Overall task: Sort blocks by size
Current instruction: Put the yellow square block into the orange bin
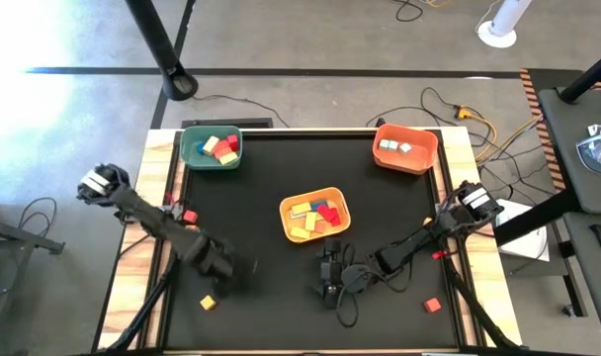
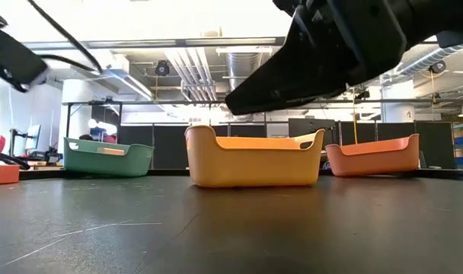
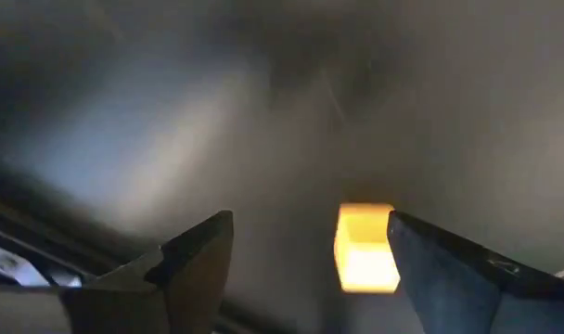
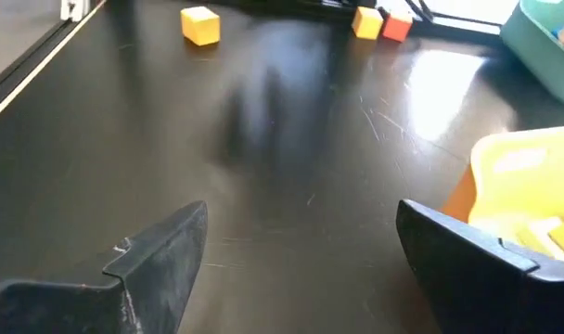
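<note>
A small yellow block (image 1: pixel 208 302) lies on the black table near the front left. My left gripper (image 1: pixel 224 267) hangs open just beyond it; in the left wrist view the block (image 3: pixel 365 247) shows between the fingers, close to one of them (image 3: pixel 310 218). My right gripper (image 1: pixel 330 275) stands open at the near middle, in front of the yellow bin (image 1: pixel 315 215), with nothing between its fingers (image 4: pixel 301 209). A red block (image 1: pixel 432 305) lies near the front right. A red block (image 1: pixel 190 215) and a yellow one (image 4: pixel 366 22) lie at the left edge.
A green bin (image 1: pixel 210 148) at the far left, an orange bin (image 1: pixel 404 146) at the far right and the yellow bin in the middle each hold blocks. Bare black table lies between the two grippers.
</note>
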Motion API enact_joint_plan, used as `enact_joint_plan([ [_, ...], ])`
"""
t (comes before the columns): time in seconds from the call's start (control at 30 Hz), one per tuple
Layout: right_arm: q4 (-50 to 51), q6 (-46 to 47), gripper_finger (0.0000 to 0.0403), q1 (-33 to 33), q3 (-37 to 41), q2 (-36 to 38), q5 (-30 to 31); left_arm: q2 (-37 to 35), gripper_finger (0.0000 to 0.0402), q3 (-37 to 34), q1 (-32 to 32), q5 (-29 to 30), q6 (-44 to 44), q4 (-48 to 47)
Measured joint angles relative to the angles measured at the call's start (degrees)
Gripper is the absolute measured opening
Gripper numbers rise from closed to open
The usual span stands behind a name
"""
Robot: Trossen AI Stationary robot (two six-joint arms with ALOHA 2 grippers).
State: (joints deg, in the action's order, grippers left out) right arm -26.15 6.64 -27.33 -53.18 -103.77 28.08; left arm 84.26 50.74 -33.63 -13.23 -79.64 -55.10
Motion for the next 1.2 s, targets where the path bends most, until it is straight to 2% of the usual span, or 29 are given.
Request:
enact_joint_plan([
  [0.17,0.62,0.92,0.0339,0.0,0.06,-0.02,0.0,7.0,0.0269,5.93,-5.59,1.2,-1.16,0.09],
  [0.47,0.61,0.91,0.0343,0.0,0.06,-0.02,0.0,18.33,0.0269,12.52,-7.98,-1.59,-2.56,-0.37],
  [0.8,0.68,0.76,0.0345,0.0,0.1,-0.02,0.0,21.08,0.0264,12.3,-8.39,-5.57,-2.68,-0.6],
  [0.93,0.68,0.68,0.0344,0.0,0.1,-0.04,0.0,21.08,0.0229,11.64,-9.0,-7.33,-3.49,-0.56],
  [1.13,0.71,0.66,0.0337,0.0,0.1,-0.04,0.0,21.07,0.012,10.36,-9.08,-5.93,-2.02,-0.16],
  [1.2,0.71,0.64,0.0335,0.0,0.1,-0.04,-0.03,20.85,0.0113,10.44,-9.13,-3.96,-0.25,-0.45],
])
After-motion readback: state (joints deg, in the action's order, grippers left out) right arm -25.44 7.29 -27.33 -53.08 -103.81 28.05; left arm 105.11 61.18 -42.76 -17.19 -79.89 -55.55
